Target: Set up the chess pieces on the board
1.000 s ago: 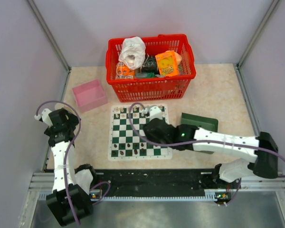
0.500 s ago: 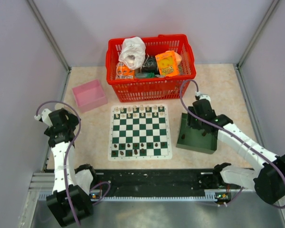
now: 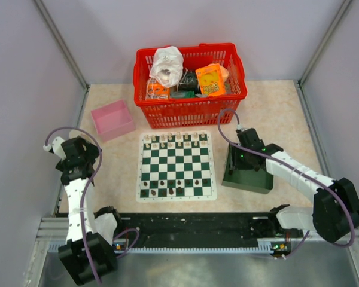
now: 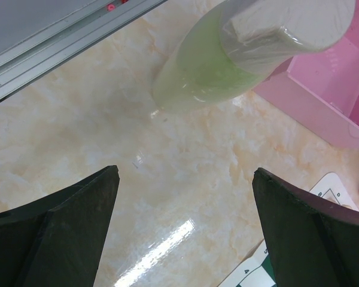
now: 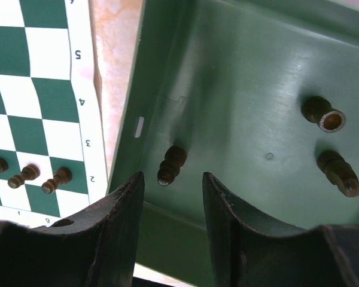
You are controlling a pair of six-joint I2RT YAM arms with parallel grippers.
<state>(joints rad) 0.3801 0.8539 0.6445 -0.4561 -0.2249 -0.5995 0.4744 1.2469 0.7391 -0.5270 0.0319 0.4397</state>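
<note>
Left claw [image 4: 182,239]: released, fingers spread wide over bare surface [image 4: 185,149]; well apart from every loose piece.
Board [image 3: 176,164]: left of the right claw; several dark chess pieces [image 5: 24,175] sit on its near rows.
Green tray [image 5: 245,66]: beneath the right claw, just beside the board's right edge.
Right claw [image 5: 172,191]: released, nothing between its fingers, low inside the tray.
Target piece [image 5: 170,164]: lying on the tray floor just ahead of the right claw, centred on the gap. Its long axis runs nearly fore-and-aft, so the fingers would likely close across its width.
Further pieces [image 5: 324,115]: two, ahead and to the right.
Nearer arm: right, clearly.
</note>
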